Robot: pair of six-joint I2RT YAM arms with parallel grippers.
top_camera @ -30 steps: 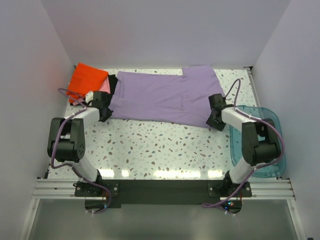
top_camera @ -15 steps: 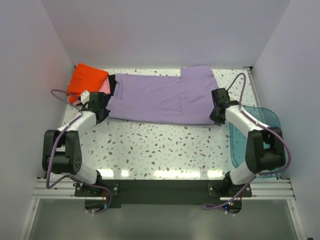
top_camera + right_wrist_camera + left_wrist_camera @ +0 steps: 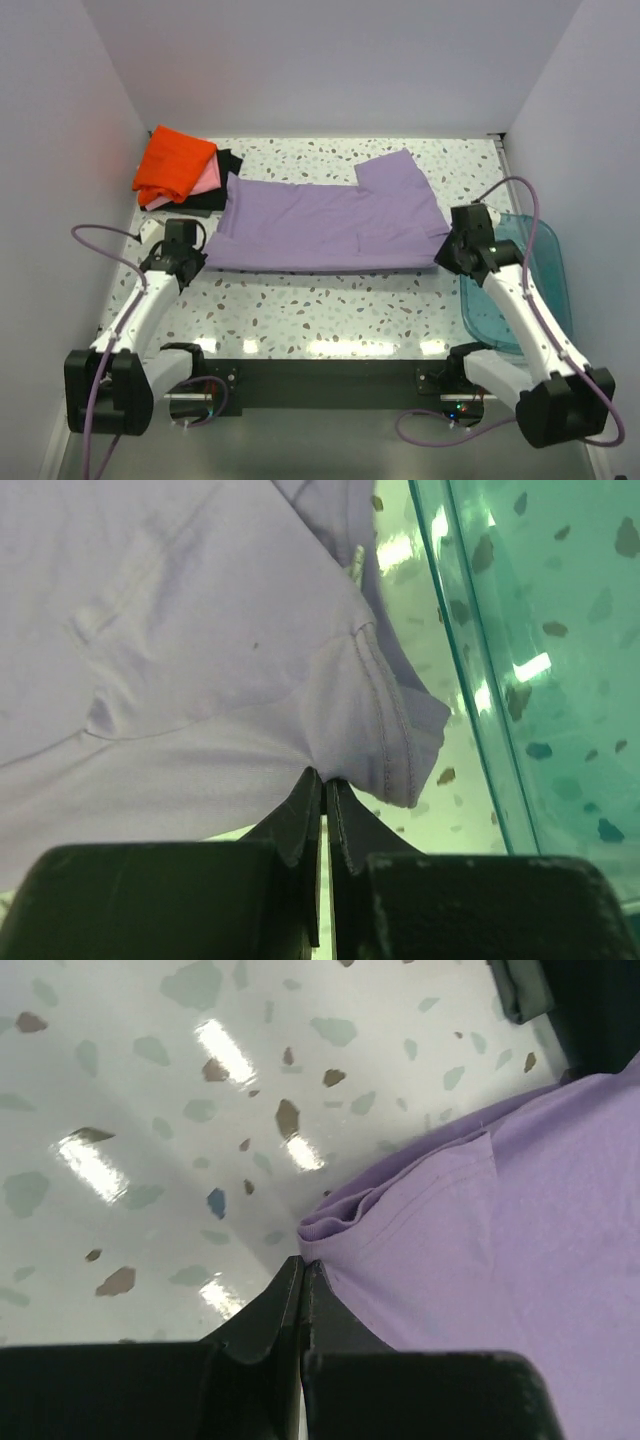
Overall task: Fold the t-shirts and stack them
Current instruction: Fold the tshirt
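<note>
The purple t-shirt (image 3: 320, 225) lay as a long flat band across the middle of the table (image 3: 330, 300), doubled over, one sleeve poking out toward the far right. The left gripper (image 3: 302, 1266) had its fingers pinched tight on the near-left corner, and the right gripper (image 3: 322, 780) was clamped the same way on the near-right hem. The tabletop was glossy white with speckles, lamp glare along the near edge, and plain pale walls all around. In the far-left corner, the orange shirt (image 3: 175, 163) sat on the pink shirt (image 3: 207, 180) and the black shirt (image 3: 225, 172), just beside the purple one's end. The teal bin (image 3: 545, 270) crowded the right gripper.
</note>
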